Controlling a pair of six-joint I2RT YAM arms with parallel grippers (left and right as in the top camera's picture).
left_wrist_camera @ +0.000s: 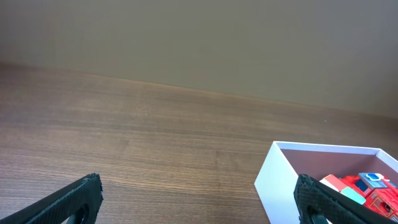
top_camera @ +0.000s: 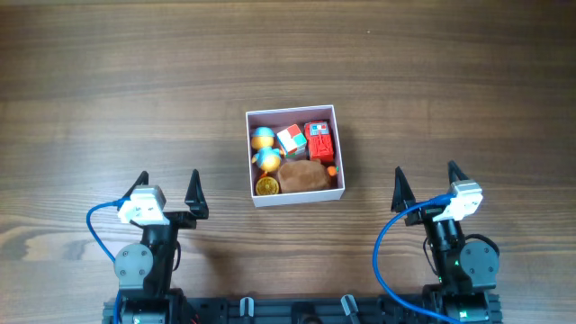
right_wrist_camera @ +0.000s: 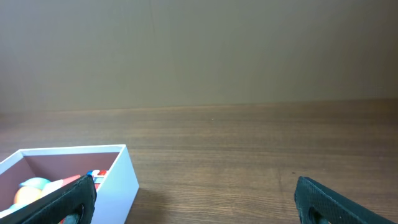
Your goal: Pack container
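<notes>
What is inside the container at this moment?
The container holds a red blocky toy, a red-and-white cube, two blue-and-orange balls, a gold disc and a brown lump. Whatever lies beneath them is covered.

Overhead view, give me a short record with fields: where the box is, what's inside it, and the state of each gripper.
container: white-walled container, pink inside, on the wooden table, ahead of and between the two arms
contents: red blocky toy, red-and-white cube, blue-and-orange balls, brown lump, yellow round piece
left gripper: open, empty, apart from the container
right gripper: open, empty, apart from the container
</notes>
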